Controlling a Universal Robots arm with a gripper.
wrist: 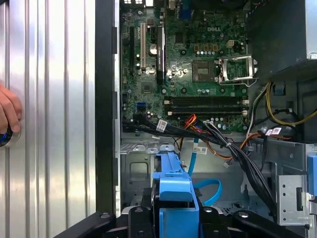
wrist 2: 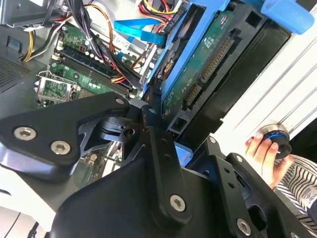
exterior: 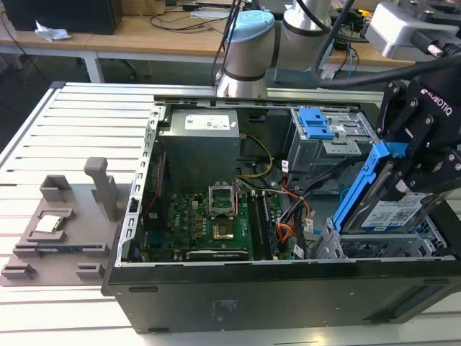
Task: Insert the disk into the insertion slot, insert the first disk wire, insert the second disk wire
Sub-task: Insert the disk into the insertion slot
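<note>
disk (exterior: 392,210): one, steeply tilted, lower edge at the bay mouth, not seated; the tilt probably leads that edge in.
gripper (exterior: 416,169): clamped on the disk's blue carrier, bearing it.
insertion slot (exterior: 374,249): directly below the disk.
cages: two, the slot plus a taller cage (exterior: 338,140) with a blue clip (exterior: 315,122).
blue data cable (wrist: 210,187): one, loose.
hand (wrist: 7,115): one, outside the case.

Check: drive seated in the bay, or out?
Out. The drive sits tilted in the hand, over the grey bay, with most of its body showing, not slid in.
</note>
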